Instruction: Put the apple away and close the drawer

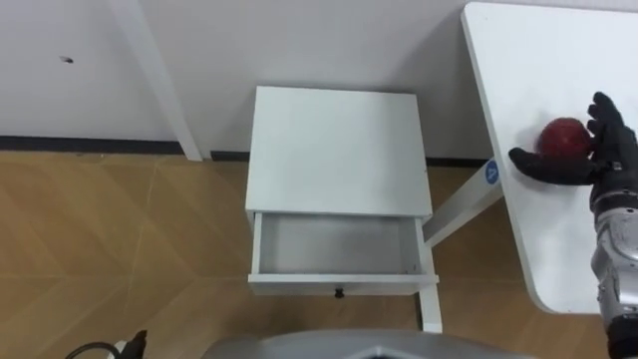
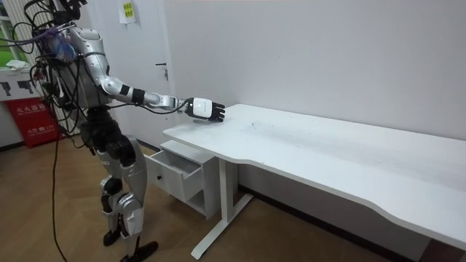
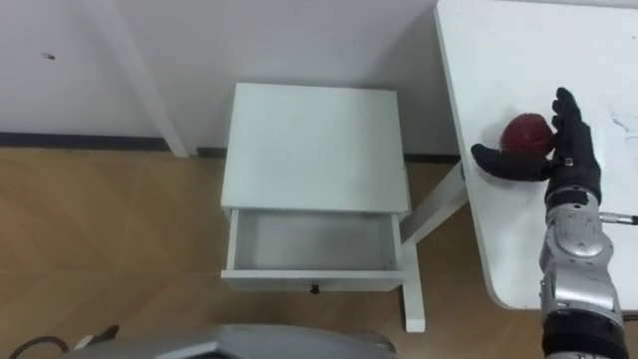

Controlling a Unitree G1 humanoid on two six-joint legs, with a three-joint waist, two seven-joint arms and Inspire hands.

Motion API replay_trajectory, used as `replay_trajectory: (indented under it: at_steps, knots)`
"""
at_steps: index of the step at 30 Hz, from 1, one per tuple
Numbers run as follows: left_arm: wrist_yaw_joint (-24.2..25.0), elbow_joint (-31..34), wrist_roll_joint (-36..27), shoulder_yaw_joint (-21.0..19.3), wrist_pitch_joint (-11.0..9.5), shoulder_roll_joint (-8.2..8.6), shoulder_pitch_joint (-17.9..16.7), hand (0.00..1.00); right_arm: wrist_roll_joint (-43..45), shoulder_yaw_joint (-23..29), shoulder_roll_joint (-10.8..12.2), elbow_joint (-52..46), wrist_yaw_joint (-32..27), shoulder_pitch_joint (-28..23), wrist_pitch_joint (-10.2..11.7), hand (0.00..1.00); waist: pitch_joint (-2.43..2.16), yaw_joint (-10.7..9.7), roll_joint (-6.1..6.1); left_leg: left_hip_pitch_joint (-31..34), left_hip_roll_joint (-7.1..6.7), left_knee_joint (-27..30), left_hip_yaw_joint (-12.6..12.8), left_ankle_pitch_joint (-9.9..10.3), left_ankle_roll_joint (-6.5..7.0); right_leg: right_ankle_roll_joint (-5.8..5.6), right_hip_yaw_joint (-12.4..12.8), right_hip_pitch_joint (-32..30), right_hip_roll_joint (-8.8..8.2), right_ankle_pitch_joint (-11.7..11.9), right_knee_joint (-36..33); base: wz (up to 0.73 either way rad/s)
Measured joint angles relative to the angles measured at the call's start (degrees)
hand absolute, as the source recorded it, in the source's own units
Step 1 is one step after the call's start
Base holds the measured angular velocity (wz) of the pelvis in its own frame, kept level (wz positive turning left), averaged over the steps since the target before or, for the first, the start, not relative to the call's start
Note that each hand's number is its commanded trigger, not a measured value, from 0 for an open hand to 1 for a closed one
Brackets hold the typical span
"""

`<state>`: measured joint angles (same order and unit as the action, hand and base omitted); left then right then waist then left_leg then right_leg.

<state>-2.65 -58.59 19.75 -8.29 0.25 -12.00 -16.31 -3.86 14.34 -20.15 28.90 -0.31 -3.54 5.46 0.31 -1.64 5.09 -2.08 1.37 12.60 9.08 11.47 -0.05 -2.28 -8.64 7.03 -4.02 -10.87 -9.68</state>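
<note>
Wood-look floor (image 1: 100, 249) runs up to a white wall, and against that wall we see a small white cabinet (image 1: 339, 150) with its 1 drawer (image 1: 334, 244) pulled open and bare inside. Just to the right stands a white table (image 1: 548, 60). From the room view, we find the robot standing upright in front of the cabinet, at the table's end, with its right arm stretched out almost straight at chest height over the tabletop corner. We see the right hand (image 1: 608, 150) low over the table, palm turned toward the apple (image 1: 563, 138). This is a dark red, round fruit resting on the table near its left edge. The hand is spread wide: its fingers (image 1: 610, 125) lie fairly straight along the apple's right side and the thumb reaches across the near side, so the fruit sits in the crook between them, touched but not clasped
</note>
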Motion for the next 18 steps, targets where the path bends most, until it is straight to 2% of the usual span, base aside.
replay_trajectory:
  at_steps: [8, 11, 12, 13, 14, 16, 17, 18]
  knots:
    - [0.68, -2.27, 0.1, 0.02, -0.02, -0.2, 0.32, 0.0, 2.24, 0.0, -0.02, 3.38, 0.64, 1.08, 0.96, 0.0, -0.05, 0.08, -0.07, -0.13, -0.02, 0.04, -0.47, 0.0, 0.0, 0.0, -0.5, 0.56, 0.01, 0.0, 0.0, 0.02]
    - [0.75, -2.38, 0.11, 0.04, -0.01, -0.21, 0.27, 0.0, 3.03, 0.0, -0.03, 5.92, 0.58, 1.4, 2.68, 0.0, -0.1, -0.01, -0.06, -0.52, -0.03, 0.07, -0.86, 0.01, 0.0, 0.0, -0.85, 1.13, 0.01, 0.0, 0.04, 0.05]
    - [0.75, -2.41, 0.12, 0.02, -0.01, -0.21, 0.35, 0.0, 3.64, 0.0, -0.03, 6.41, 0.51, 1.44, 2.95, 0.55, -0.13, -0.01, -0.12, -0.51, -0.06, 0.1, -1.1, 0.01, 0.0, 0.0, -0.94, 1.17, 0.01, 0.0, 0.05, 0.04]
    - [0.75, -2.42, 0.16, 0.01, -0.02, -0.21, 0.35, 0.0, 4.13, 0.0, -0.03, 6.53, 0.5, 1.45, 3.28, 0.65, -0.2, 0.0, -0.24, -0.5, -0.07, 0.13, -1.17, 0.01, 0.0, 0.0, -0.97, 1.19, 0.01, 0.0, 0.05, 0.04]
    - [0.75, -2.45, 0.18, 0.01, -0.01, -0.21, 0.32, 0.0, 4.23, 0.0, -0.03, 6.59, 0.5, 1.45, 3.28, 0.83, -0.27, 0.01, -0.32, -0.51, -0.07, 0.14, -1.2, 0.01, 0.0, 0.0, -0.98, 1.2, 0.01, 0.0, 0.04, 0.0]
    - [0.74, -2.91, 0.19, -0.06, -0.02, -0.21, 0.31, 0.0, 4.6, 0.26, -0.03, 6.93, 0.21, 1.48, 3.36, 0.91, -0.6, 0.02, -0.68, -0.6, -0.07, 0.2, -1.25, 0.0, 0.0, 0.01, -1.03, 1.23, 0.01, 0.0, 0.04, 0.0]
    - [0.74, -3.14, 0.19, -0.16, -0.02, -0.21, 0.34, 0.0, 4.72, 0.5, -0.07, 7.29, -0.03, 1.58, 3.5, 1.0, -0.65, 0.02, -0.75, -0.63, -0.07, 0.21, -1.27, 0.0, 0.0, 0.01, -1.06, 1.26, 0.01, 0.0, 0.05, 0.0]
    - [0.73, -3.35, 0.19, -0.39, -0.02, -0.21, 0.42, 0.0, 4.93, 0.74, -0.34, 8.42, -0.63, 2.17, 3.96, 1.0, -0.67, 0.01, -0.8, -0.71, -0.07, 0.26, -1.31, 0.0, 0.0, 0.01, -1.1, 1.31, 0.01, 0.01, 0.05, 0.0]
